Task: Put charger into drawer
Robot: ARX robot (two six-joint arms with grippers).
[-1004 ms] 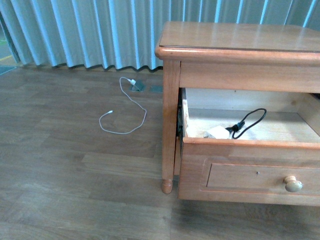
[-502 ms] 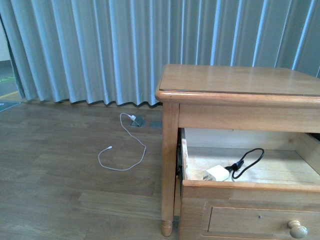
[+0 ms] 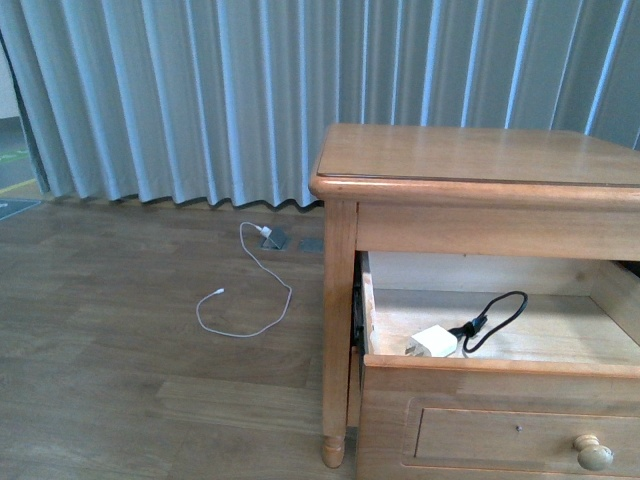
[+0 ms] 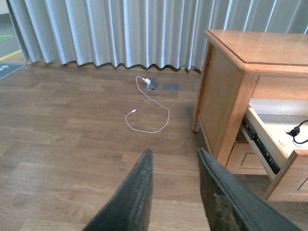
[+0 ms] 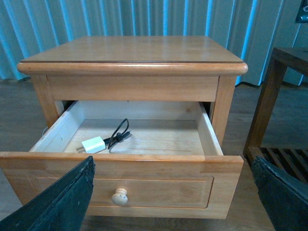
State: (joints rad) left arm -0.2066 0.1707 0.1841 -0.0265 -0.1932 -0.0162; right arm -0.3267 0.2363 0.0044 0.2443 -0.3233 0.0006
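Observation:
The charger (image 3: 433, 341) (image 5: 93, 144), a small white adapter, lies on the pale floor of the open drawer (image 3: 500, 420) (image 5: 159, 180) near its front wall. Its thin black cable (image 3: 495, 318) (image 5: 119, 134) loops behind it. A round pale knob (image 5: 119, 196) sits on the drawer front. My right gripper (image 5: 173, 166) is open wide in front of the drawer face, its dark fingers (image 5: 72, 197) apart from the wood, holding nothing. Off to the nightstand's side, my left gripper (image 4: 174, 152) hangs open over the floor, empty. Neither gripper shows in the front view.
The nightstand top (image 3: 480, 155) overhangs the drawer. On the wooden floor lies a long white cable (image 3: 245, 290) (image 4: 147, 113), running to a floor socket (image 3: 275, 240) by the curtain (image 3: 200, 100). A dark wooden frame (image 5: 284, 96) stands beside the nightstand.
The front view has tilted upward, so more curtain shows and the nightstand sits lower in the picture. The charger stays in the drawer.

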